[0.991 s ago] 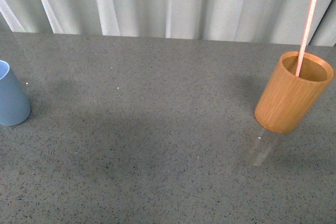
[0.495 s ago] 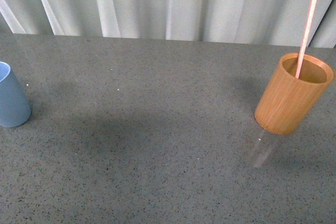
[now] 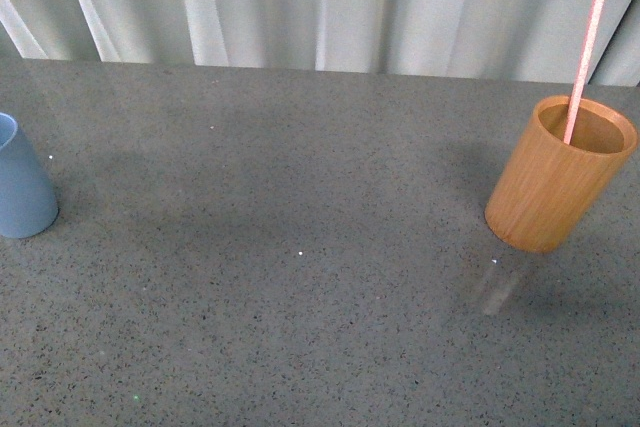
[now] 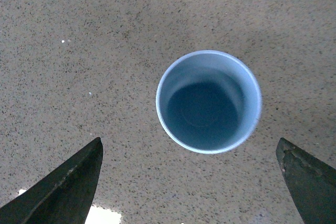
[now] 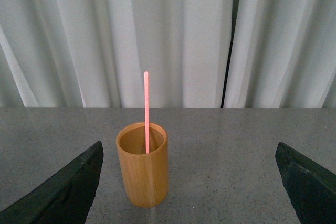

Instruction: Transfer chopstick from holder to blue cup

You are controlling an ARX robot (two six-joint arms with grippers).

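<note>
A: Chopstick [image 3: 584, 65] first: where is it?
B: Standing nearly upright in the wooden holder [image 3: 557, 177], with its upper part poking well above the rim. The holder is at the right side of the grey table [image 3: 300, 277], in front of the white curtain [image 3: 350, 7].
A: And the blue cup [image 3: 22, 187]?
B: Upright at the far left edge of the front view, well apart from the holder.
A: Grippers?
B: The left gripper [image 4: 189, 142] hangs straight above the cup's mouth, jaws spread wide, gripping nothing. The right gripper [image 5: 189, 145] faces the holder from a way back, also wide and empty.
</note>
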